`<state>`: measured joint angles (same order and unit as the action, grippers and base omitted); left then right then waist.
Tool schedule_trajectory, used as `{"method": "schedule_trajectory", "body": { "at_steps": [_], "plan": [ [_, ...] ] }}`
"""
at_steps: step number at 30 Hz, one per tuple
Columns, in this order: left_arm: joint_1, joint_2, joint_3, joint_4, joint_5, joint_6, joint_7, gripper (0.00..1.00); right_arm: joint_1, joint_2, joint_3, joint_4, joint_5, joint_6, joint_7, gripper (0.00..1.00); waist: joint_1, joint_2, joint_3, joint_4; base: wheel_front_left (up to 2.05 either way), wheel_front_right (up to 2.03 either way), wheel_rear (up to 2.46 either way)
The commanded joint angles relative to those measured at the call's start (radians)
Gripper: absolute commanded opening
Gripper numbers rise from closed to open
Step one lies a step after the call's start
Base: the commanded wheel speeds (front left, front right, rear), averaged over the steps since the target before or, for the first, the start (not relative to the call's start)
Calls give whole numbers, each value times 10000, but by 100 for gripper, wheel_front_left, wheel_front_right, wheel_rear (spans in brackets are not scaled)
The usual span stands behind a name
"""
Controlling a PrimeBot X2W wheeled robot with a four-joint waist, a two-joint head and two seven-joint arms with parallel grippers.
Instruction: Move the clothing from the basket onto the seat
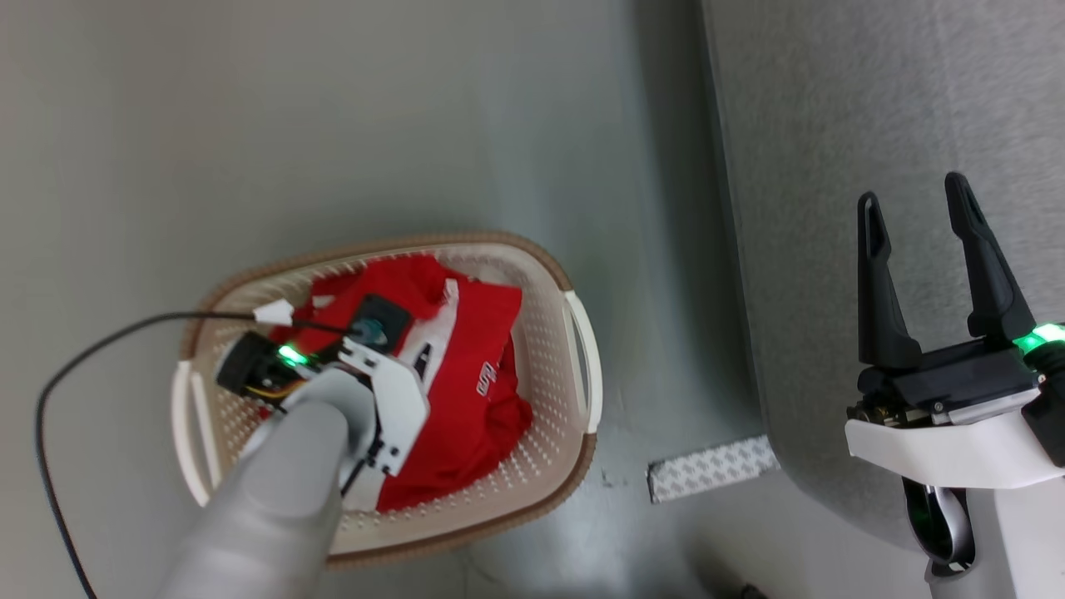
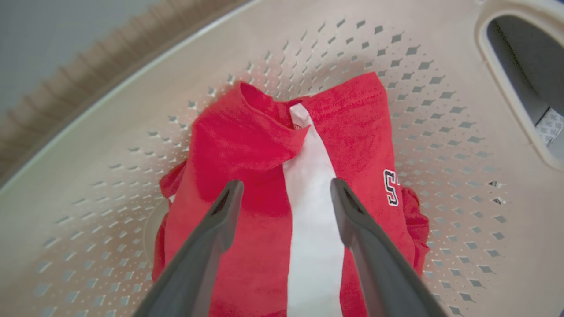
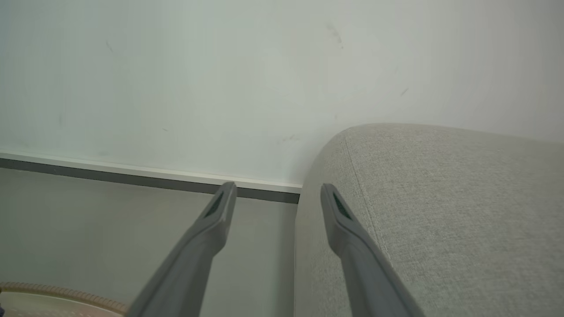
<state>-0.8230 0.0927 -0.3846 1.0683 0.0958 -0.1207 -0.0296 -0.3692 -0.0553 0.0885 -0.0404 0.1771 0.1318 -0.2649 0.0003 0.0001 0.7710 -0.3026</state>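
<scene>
Clothing lies bundled in the basket on the floor, just beside the grey seat, with the transfer judged to be at its very start: none of the red fabric is on the part of the seat in view, and nothing has been lifted. The left gripper hangs inside the basket directly over the heap, its two dark fingers spread wide apart and holding nothing. In the left wrist view they straddle the garment's white stripe; whether the tips touch the cloth cannot be told. The right gripper hovers over the seat's edge, its fingers likewise spread and empty. In the head view the crumpled bundle runs lengthwise from the basket's far rim toward its near rim, across the oval's long axis, whose handled ends point toward and away from the seat. In the left wrist view the stripe follows the bundle's length, pointing toward a folded hem by the perforated wall, with dark-and-white lettering to one side. Everything remains to be done: closing on the fabric, lifting it out, carrying it across and laying it on the seat.
</scene>
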Motion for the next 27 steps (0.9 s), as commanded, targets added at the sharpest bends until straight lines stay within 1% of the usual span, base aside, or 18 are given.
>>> {"method": "schedule_trajectory", "body": {
  "at_steps": [1, 4, 11, 15, 18, 19, 20, 21, 22, 23, 27],
  "plan": [
    [-341, 177, 61, 276, -169, 177, 88, 100, -224, 53, 29, -137, -71, -21, 8, 100, -3, -1, 883, -225, 0, 0, 0],
    [-729, 201, 70, 752, -191, 327, 220, 100, -306, 56, 126, -286, -113, -21, 8, 100, -3, -1, 1231, -213, 0, 0, 0],
    [-1430, 365, 33, 1295, -254, 332, -122, 100, -482, 56, 209, -587, -223, -22, 6, 100, -3, -1, 1819, -213, 4, 4, 4],
    [-1581, 442, -47, 1531, -295, 248, -365, 100, -522, 59, 295, -742, -500, -21, 6, 100, -3, -1, 1989, 3, 18, 18, 18],
    [-1600, 361, -193, 1704, -350, 142, -464, 100, -400, 58, 322, -806, -598, -21, 8, 100, -3, -1, 2050, 150, 11, 11, 11],
    [-1592, 322, -261, 1742, -347, 89, -506, 91, -361, 57, 314, -823, -624, -21, 6, 100, -3, -1, 2068, 189, 8, 8, 8],
    [-1576, 287, -347, 1774, -317, 72, -555, 62, -334, 55, 300, -832, -640, -21, 8, 100, -3, -1, 2082, 224, 7, 7, 7],
    [-1563, 275, -453, 1798, -245, 32, -602, 42, -309, 57, 290, -846, -674, -21, 6, 100, -3, -1, 2091, 255, 6, 6, 6],
    [-1554, 261, -540, 1822, -225, -4, -699, 16, -287, 57, 273, -856, -691, -21, 6, 100, -3, -1, 2096, 285, 4, 4, 4],
    [-1553, 246, -614, 1842, -229, -17, -773, 0, -269, 57, 255, -864, -712, -21, 8, 100, -3, -1, 2096, 310, 2, 2, 2],
    [-1624, 58, -882, 1884, -359, -82, -1161, 0, -220, 58, 154, -845, -735, -21, 8, 100, -3, -1, 2026, 407, 0, 0, 0]
  ]
}}
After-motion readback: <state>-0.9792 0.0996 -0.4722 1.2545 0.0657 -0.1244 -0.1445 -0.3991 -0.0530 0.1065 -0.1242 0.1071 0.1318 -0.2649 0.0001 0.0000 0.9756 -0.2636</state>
